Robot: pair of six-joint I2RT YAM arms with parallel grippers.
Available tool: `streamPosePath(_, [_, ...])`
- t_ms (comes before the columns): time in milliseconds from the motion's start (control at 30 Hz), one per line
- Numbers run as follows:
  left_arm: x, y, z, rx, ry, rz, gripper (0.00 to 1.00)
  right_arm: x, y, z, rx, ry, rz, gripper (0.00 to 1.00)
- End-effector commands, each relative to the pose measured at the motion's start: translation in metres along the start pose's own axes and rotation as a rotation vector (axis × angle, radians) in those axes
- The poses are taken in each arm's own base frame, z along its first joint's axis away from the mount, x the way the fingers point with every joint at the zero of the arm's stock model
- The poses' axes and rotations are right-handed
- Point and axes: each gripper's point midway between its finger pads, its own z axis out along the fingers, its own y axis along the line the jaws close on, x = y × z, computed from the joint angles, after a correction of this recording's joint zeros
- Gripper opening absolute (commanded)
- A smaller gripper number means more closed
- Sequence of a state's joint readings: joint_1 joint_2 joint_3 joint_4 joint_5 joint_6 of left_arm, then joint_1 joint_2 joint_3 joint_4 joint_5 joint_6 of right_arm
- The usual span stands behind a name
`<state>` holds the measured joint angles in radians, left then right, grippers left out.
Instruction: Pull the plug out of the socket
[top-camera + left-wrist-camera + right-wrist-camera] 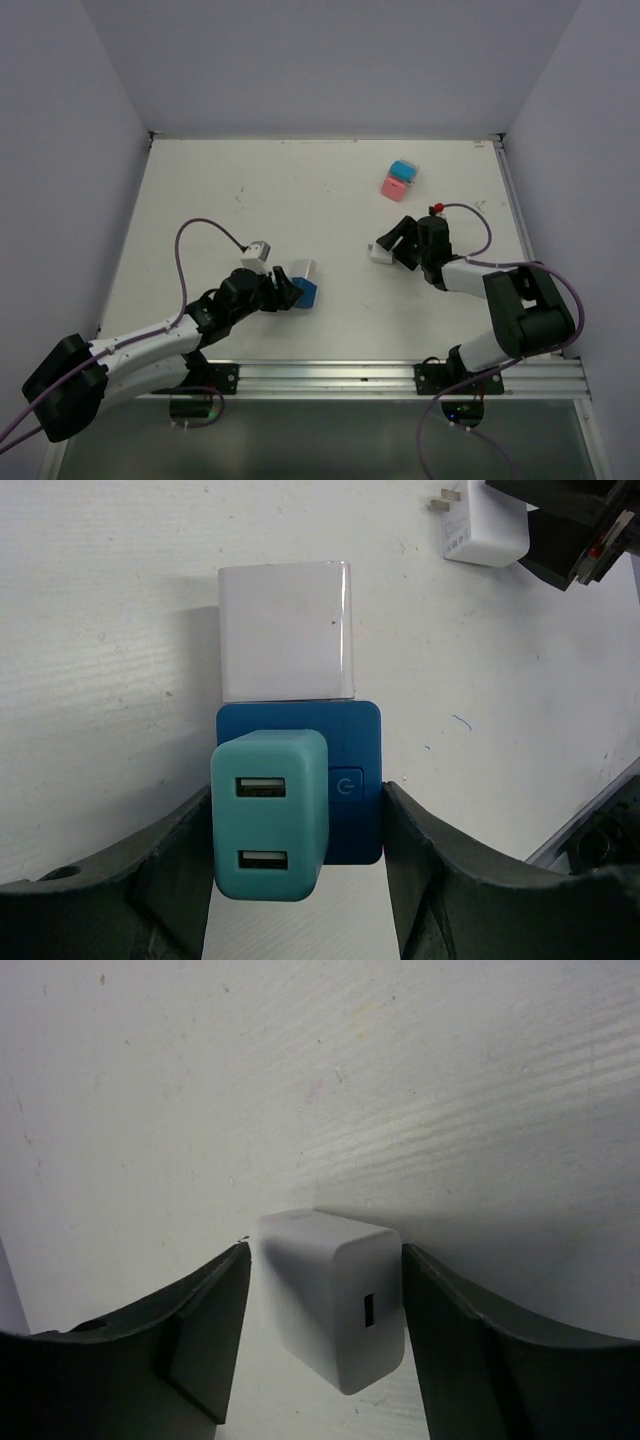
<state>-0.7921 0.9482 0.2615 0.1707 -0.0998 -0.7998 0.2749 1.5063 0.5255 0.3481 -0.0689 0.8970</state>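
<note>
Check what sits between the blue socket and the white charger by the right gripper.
Nothing: only bare table lies between the blue socket and the white charger. That shows in the top view, and the left wrist view agrees.

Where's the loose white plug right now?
Top view: the loose white plug lies on the table right of centre, between the jaws of the right gripper, near the pink and blue pair, well right of the blue socket.

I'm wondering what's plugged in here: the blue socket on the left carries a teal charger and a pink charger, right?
Not quite. The blue socket carries the teal charger and a white charger, not a pink one. The left wrist view shows the white block sitting against the socket's far edge.
</note>
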Motion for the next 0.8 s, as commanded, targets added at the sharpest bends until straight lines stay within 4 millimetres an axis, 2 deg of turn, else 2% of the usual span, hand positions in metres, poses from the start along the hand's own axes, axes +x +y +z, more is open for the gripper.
streamPosePath(0, [-0.032, -0.036, -0.001, 0.139, -0.102, 0.028, 0.0, -0.001, -0.019, 0.0, 0.06, -0.011, -0.003, 0.68])
streamPosePath(67, [-0.032, -0.038, -0.001, 0.147, -0.099, 0.04, 0.0, -0.003, -0.029, -0.005, 0.107, -0.015, -0.03, 0.73])
streamPosePath(100, [-0.032, -0.04, -0.002, 0.154, -0.097, 0.042, 0.0, -0.005, -0.029, -0.007, 0.115, -0.014, -0.041, 0.81])
streamPosePath(200, [-0.031, -0.042, -0.003, 0.171, -0.088, 0.066, 0.0, -0.018, -0.032, -0.02, 0.167, -0.054, -0.116, 0.98])
streamPosePath(267, [-0.03, -0.043, -0.003, 0.179, -0.085, 0.082, 0.0, -0.025, -0.028, -0.032, 0.175, -0.068, -0.148, 0.99])
streamPosePath(300, [-0.029, -0.045, -0.003, 0.188, -0.08, 0.088, 0.0, -0.034, -0.02, -0.037, 0.163, -0.082, -0.188, 0.99])
streamPosePath(400, [-0.031, -0.045, -0.003, 0.19, -0.086, 0.11, 0.0, -0.034, 0.005, -0.052, 0.085, -0.043, -0.211, 0.99])
streamPosePath(600, [-0.029, -0.054, -0.005, 0.245, -0.066, 0.17, 0.0, -0.003, 0.065, -0.072, -0.129, 0.078, -0.182, 0.99])
streamPosePath(700, [-0.028, -0.057, -0.005, 0.257, -0.06, 0.188, 0.0, 0.034, 0.099, -0.078, -0.202, 0.16, -0.203, 0.99])
streamPosePath(767, [-0.029, -0.059, -0.005, 0.265, -0.057, 0.195, 0.0, 0.05, 0.111, -0.074, -0.227, 0.201, -0.181, 0.98])
